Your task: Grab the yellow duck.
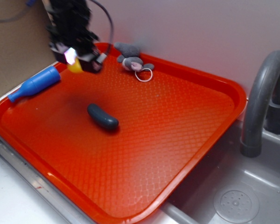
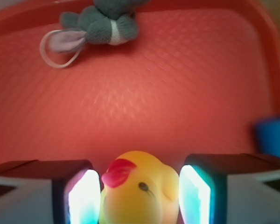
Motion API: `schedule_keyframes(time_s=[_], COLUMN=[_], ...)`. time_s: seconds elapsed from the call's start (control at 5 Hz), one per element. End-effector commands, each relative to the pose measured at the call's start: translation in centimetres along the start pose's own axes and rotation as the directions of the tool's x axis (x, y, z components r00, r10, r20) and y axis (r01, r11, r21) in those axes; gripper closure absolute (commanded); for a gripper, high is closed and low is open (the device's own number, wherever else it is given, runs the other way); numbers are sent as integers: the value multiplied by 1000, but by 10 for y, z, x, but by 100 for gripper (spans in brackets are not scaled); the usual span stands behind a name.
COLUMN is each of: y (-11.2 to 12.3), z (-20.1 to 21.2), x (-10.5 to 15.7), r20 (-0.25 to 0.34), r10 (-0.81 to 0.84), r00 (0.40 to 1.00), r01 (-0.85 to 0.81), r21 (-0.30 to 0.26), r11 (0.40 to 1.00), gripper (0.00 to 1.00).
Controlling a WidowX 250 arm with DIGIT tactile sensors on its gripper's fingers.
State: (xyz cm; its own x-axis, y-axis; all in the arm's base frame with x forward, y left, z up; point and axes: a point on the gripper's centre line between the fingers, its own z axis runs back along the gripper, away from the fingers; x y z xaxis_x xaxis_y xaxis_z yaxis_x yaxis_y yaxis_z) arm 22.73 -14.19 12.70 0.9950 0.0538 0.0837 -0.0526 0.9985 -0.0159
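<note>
The yellow duck (image 2: 140,191), with a red beak and a dark eye, sits between my two lit finger pads (image 2: 84,196), which press against both its sides. My gripper (image 2: 139,198) is shut on it. In the exterior view the gripper (image 1: 77,63) hangs over the far left corner of the red tray (image 1: 196,70). Only a bit of the yellow duck (image 1: 75,67) shows under the fingers there. A soft shadow lies on the tray below, so the duck looks raised off the surface.
A grey plush mouse (image 1: 130,59) with a white loop lies at the tray's far rim, just right of the gripper. A dark grey oblong (image 1: 102,116) lies mid-tray. A blue bottle-shaped toy (image 1: 35,84) rests on the left rim. A grey faucet (image 1: 263,93) and sink (image 1: 252,186) stand at the right.
</note>
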Motion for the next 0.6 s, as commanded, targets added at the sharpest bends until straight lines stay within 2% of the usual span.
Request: schedule_keyframes(time_s=[0.0,0.2,0.4], y=[43,50,50], z=[89,111,110], x=[-23,-38,-37], r20=[55,115,142], r10=[122,180,136], r00=[991,977,981], r01=[-110,-159,-108], r21=[-184,-169,-191], r11=[977,973,976], gripper=[100,100,100])
